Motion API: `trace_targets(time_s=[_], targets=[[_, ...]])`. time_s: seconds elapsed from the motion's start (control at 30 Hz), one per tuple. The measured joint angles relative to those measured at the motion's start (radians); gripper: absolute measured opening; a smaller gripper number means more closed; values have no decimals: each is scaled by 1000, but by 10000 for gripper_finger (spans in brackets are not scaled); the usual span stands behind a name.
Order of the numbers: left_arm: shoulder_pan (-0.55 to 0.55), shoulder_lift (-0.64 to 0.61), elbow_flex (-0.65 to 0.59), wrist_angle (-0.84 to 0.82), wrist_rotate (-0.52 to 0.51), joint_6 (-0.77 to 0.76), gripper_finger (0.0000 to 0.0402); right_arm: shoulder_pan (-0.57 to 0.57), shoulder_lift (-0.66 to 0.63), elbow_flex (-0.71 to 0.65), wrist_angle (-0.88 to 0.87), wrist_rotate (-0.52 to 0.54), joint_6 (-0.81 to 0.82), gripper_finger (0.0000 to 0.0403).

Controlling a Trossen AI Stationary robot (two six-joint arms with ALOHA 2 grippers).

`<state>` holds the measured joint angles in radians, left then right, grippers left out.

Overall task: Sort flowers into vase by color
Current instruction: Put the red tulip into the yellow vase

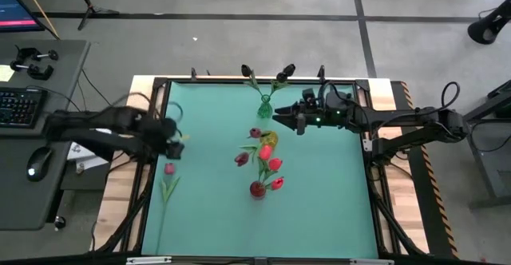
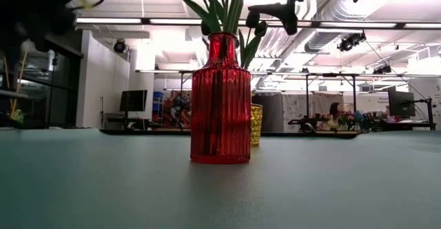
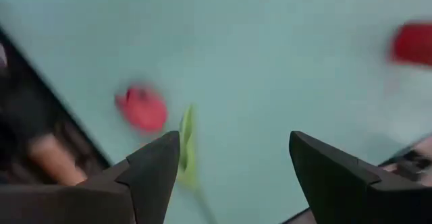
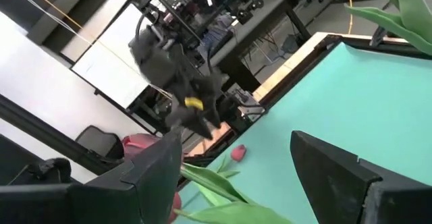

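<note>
You have one pink flower [image 1: 168, 177] lying loose on the tabletop [image 1: 319, 209], close to its left edge and about midway along it, well apart from the vases. Its long axis runs roughly along that edge, with the head [image 1: 169, 168] toward the far side and the green stem and leaves trailing toward the near side, tilted slightly. Your left gripper [image 1: 177, 141] hangs above the tabletop just beyond the head, fingers spread with nothing between them; the left wrist view shows the flower head and a leaf below and ahead of the fingers [image 3: 158, 166], untouched. I judge this to be an approach for a pick, the gripper held high to come down over the stem. The red vase [image 1: 257, 189] stands near the tabletop's middle with red flowers [image 1: 270, 165] in it, stems upright; the yellow vase [image 1: 270, 140] stands just behind it, and the green vase [image 1: 264, 107] stands near the far edge holding dark flowers [image 1: 267, 75]. The grouping fits a sort by colour, though I cannot tell which vase each maroon head near the middle belongs to. Your right gripper [image 1: 289, 120] waits above the tabletop between the green and yellow vases, fingers apart and empty, clear of the left arm's work.
</note>
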<state>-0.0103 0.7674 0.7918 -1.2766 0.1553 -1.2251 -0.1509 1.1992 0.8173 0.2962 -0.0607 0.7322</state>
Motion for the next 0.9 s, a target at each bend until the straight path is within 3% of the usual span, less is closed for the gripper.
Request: trace_targets(time_s=[0.13, 0.33, 0.57, 0.7, 0.9], targets=[[-184, 88, -57, 37, 54, -186, 266, 0, 0, 0, -23, 0, -11, 265], [-422, 256, -70, 245, 52, -382, 266, 0, 0, 0, -53, 0, -65, 265], [-674, 403, -93, 251, 54, -710, 266, 0, 0, 0, -85, 0, -86, 265], [-737, 423, -116, 289, 20, -863, 266, 0, 0, 0, -101, 0, -86, 265], [-754, 424, -191, 387, -15, -967, 266, 0, 0, 0, -117, -1, -111, 265]])
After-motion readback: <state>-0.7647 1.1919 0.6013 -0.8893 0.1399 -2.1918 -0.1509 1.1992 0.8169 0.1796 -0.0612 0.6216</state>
